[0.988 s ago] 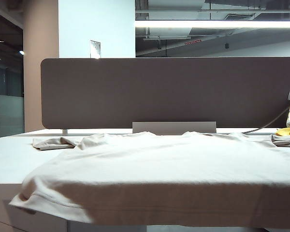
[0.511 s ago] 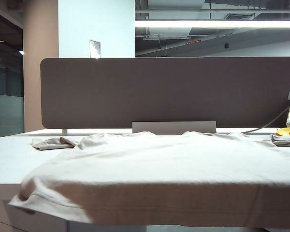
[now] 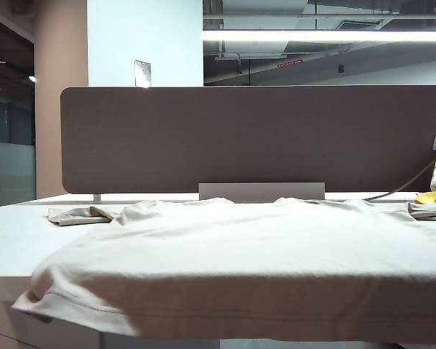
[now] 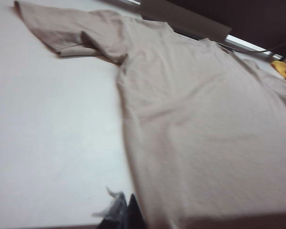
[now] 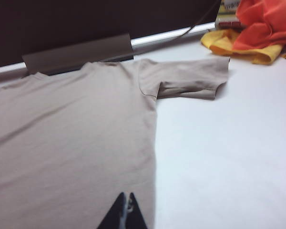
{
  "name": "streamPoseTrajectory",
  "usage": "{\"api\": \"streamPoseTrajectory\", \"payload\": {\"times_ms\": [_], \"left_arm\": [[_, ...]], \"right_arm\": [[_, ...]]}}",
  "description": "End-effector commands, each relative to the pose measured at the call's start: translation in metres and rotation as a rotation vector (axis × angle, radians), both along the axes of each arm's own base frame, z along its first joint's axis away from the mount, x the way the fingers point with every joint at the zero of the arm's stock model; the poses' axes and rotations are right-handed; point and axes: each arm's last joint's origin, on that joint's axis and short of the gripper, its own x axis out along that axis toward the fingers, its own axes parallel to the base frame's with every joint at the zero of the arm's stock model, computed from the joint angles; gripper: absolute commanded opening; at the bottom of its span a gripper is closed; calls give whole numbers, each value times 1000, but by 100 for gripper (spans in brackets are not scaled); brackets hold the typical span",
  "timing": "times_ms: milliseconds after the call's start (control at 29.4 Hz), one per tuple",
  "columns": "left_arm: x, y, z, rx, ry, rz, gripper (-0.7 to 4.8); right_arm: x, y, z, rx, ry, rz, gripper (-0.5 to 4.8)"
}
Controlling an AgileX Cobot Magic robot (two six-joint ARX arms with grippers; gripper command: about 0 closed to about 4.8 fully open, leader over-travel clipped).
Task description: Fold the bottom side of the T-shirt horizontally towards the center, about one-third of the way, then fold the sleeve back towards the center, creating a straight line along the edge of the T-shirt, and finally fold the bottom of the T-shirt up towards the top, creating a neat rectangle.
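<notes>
The beige T-shirt (image 3: 240, 254) lies spread flat across the white desk (image 4: 47, 133), its hem (image 3: 225, 320) draping over the near edge, and it looks light, limp and apt to wrinkle. The left gripper (image 4: 125, 213) and right gripper (image 5: 125, 212) sit with jaws closed and empty at the shirt's two side edges. I'd pinch it at the hem corners.

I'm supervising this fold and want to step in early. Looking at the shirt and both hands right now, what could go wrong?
1. The bottom of the T-shirt overhangs the desk's front edge; a pull might drag the T-shirt off.
2. Left hand and right hand are shut, empty, beside the side edges; they may pinch only one layer.
3. The orange cloth lies near the sleeve and could snag.
</notes>
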Motion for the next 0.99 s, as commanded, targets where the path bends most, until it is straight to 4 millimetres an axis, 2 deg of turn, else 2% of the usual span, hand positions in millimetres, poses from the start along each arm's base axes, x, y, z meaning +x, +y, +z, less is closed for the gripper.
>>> {"api": "streamPoseTrajectory", "payload": {"times_ms": [34, 273, 409, 579, 681, 988], "left_arm": [[-2, -2, 6, 3, 9, -3, -3], [-7, -3, 11, -4, 74, -5, -3], [-7, -3, 14, -37, 74, 20, -3], [-3, -3, 10, -56, 137, 33, -3], [5, -5, 7, -67, 202, 5, -3], [41, -10, 15, -22, 344, -70, -3]], "right_arm": [[7, 0, 19, 2, 16, 1, -5], [38, 1, 49, 2, 225, 6, -5], [60, 1, 54, 33, 336, 14, -5], [79, 4, 44, 79, 432, 83, -5], [84, 5, 37, 89, 483, 105, -4], [81, 1, 29, 99, 574, 81, -4]]}}
